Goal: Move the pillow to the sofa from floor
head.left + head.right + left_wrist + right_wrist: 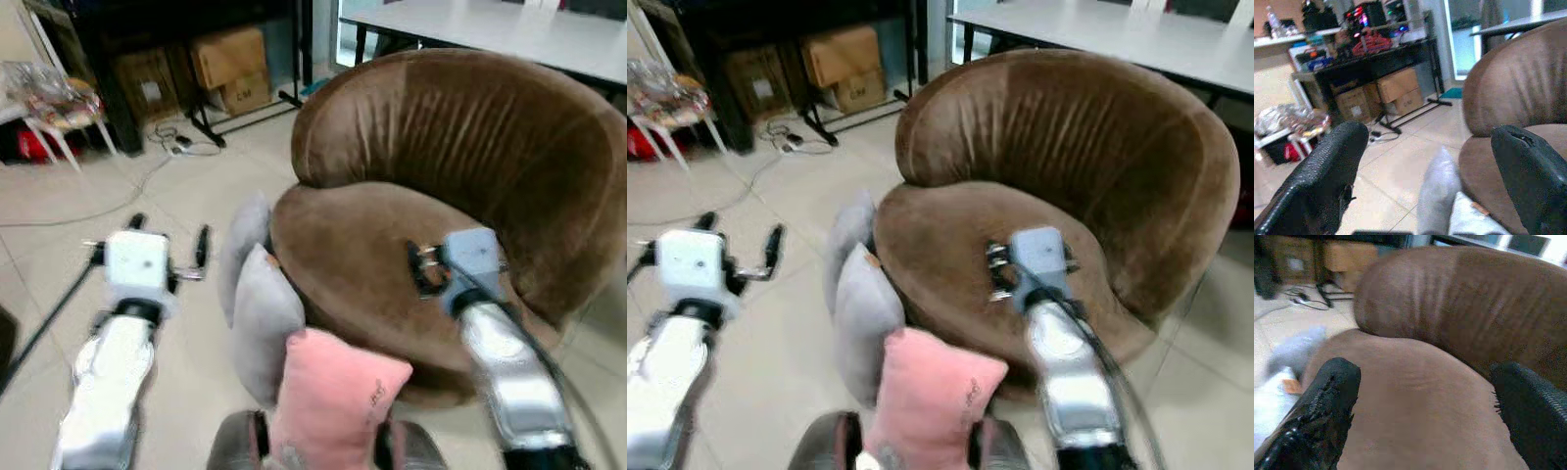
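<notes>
Two grey pillows stand on edge on the tiled floor, leaning against the front left of the round brown sofa. A pink pillow sits closer to me, low in the eye views by my body. My left gripper hangs open above the floor, left of the grey pillows, holding nothing. In the left wrist view its fingers frame the top of a grey pillow. My right gripper is open over the sofa seat, also holding nothing.
Cardboard boxes sit under a dark desk at the back left, with cables lying on the floor. A white stool stands at the far left. A grey table is behind the sofa. Bare tiles lie to my left.
</notes>
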